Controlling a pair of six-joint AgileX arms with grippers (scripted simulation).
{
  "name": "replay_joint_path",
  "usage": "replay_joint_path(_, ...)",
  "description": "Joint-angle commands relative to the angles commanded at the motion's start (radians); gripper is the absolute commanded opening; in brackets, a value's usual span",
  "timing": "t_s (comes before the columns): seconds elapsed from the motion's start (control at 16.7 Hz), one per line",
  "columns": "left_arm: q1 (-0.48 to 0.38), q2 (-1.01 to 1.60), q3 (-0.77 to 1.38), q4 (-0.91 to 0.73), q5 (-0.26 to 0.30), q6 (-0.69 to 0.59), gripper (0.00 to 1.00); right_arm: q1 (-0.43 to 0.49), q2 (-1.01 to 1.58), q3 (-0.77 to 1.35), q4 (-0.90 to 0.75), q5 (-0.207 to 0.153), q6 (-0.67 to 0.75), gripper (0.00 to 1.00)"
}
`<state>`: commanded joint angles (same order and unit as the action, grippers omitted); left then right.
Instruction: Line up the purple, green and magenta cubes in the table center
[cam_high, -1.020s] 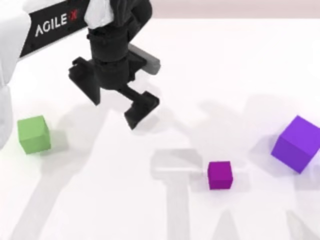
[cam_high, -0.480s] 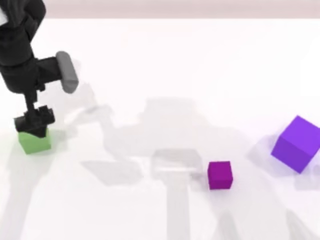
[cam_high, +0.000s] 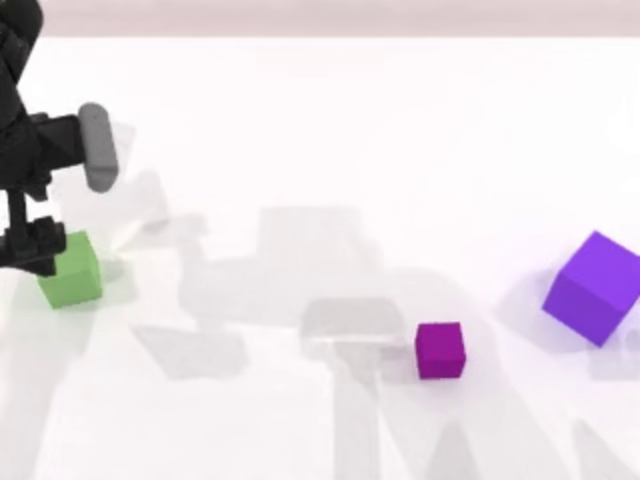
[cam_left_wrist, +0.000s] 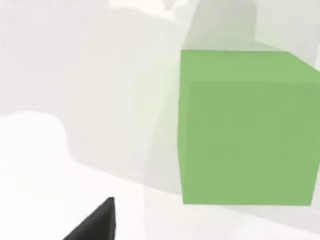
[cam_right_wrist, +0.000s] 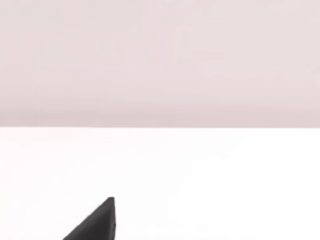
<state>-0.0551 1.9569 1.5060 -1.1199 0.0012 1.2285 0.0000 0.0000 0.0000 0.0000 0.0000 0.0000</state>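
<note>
Hovering at the far left of the counter (cam_high: 330, 130), the left gripper (cam_high: 30, 245) sits low over the left edge of the green cube (cam_high: 72, 270), its dark body overlapping the cube's upper left corner in the top view. Whether the fingers are spread or pressed together cannot be told: the top view shows only a black block there, and the left wrist view shows just one dark finger tip (cam_left_wrist: 95, 225) at the frame edge, apart from the cube. No contact with the cube can be confirmed.

Green cube fills much of the left wrist view (cam_left_wrist: 247, 130), resting flat on the white counter surface (grey shadows around it).

Magenta cube (cam_high: 440, 350), the smallest, rests a little right of the counter's middle, toward the near side. Purple cube (cam_high: 595, 288), the largest, sits at the right edge, turned at an angle, well apart from the magenta one. All three cubes are separate and not in a line.

Right arm is out of the top view; its wrist view shows only one dark finger tip (cam_right_wrist: 95, 225) over bare counter and a pale pinkish backdrop, so its fingers' state cannot be told either.

No readable lettering or labels are in view.
</note>
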Motion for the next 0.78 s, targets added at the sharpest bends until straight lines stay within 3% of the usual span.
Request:
replay_joint_path(0.24, -0.003, 0.017, -0.023, 0.038, 0.0, -0.002, 1.0, 0.0, 0.0, 0.0, 0.0, 0.0, 0.0, 1.0)
replay_joint_path(0.78, 0.002, 0.125, -0.198, 0.323, 0.001, 0.004, 1.0, 0.0, 0.0, 0.0, 0.0, 0.0, 0.0, 1.0)
